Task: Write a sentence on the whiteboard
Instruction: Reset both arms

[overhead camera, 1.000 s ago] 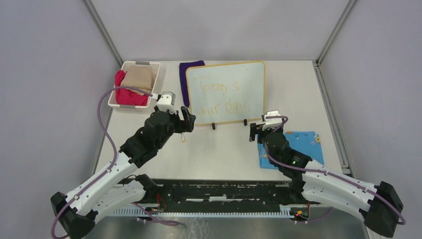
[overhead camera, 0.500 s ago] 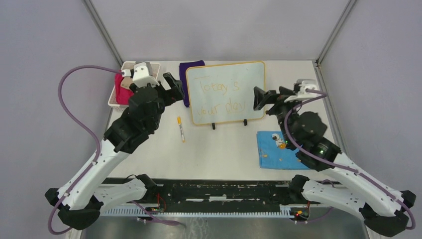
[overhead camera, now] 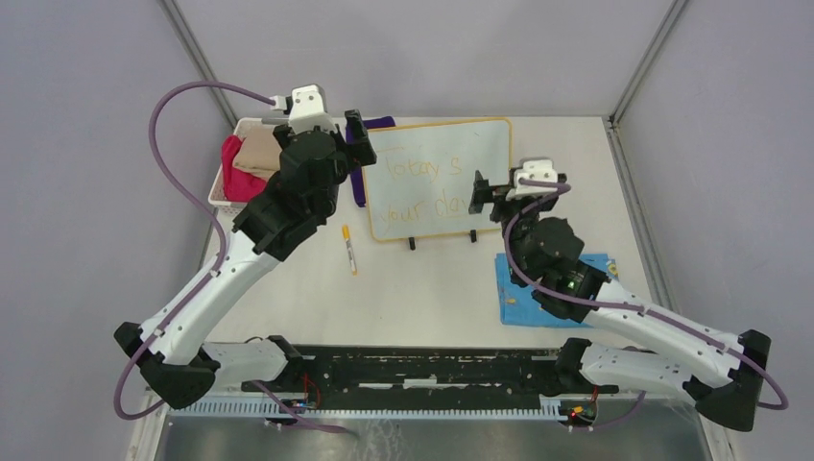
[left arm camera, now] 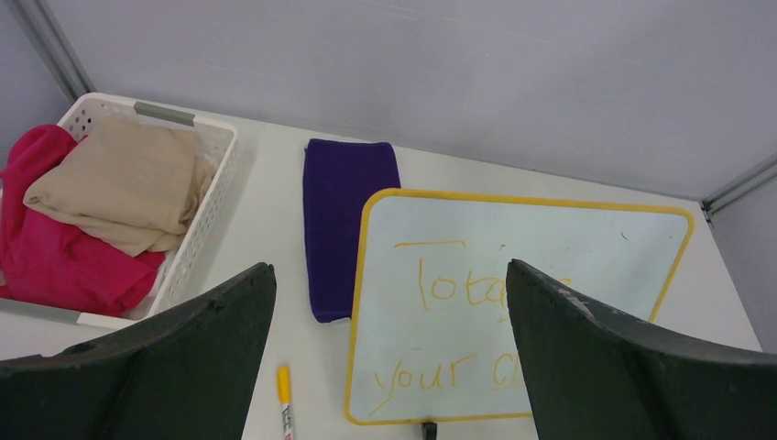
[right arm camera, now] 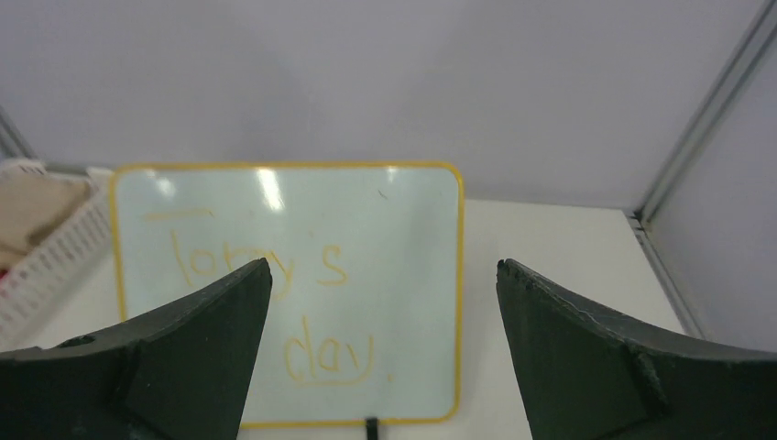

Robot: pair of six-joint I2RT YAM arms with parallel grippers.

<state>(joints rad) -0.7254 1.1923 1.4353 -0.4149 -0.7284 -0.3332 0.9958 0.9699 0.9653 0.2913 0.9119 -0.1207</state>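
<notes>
The whiteboard (overhead camera: 480,144) stands tilted on black clip feet at the back of the table, framed in yellow-orange. The sentence (overhead camera: 422,171) runs over it in two faint yellow-orange lines. My left gripper (overhead camera: 359,142) hovers open and empty over the board's upper left corner. The left wrist view has the left gripper (left arm camera: 389,267), the whiteboard (left arm camera: 550,238) and the sentence (left arm camera: 458,284) below it. My right gripper (overhead camera: 478,195) hangs open and empty in front of the board's right part. The right wrist view shows the right gripper (right arm camera: 384,263) facing the whiteboard (right arm camera: 366,211) and the sentence (right arm camera: 330,353).
A yellow-capped marker (overhead camera: 349,248) (left arm camera: 286,403) lies on the table left of the board. A purple cloth (left arm camera: 348,220) lies beside the board's left edge. A white basket (left arm camera: 165,115) holds red and tan cloths. A blue cartoon-print cloth (overhead camera: 514,288) lies at front right.
Both arms have risen from low at the board's front corners. The left went up and back toward the board's top left, the right up beside its right part. Both grippers opened wider.
</notes>
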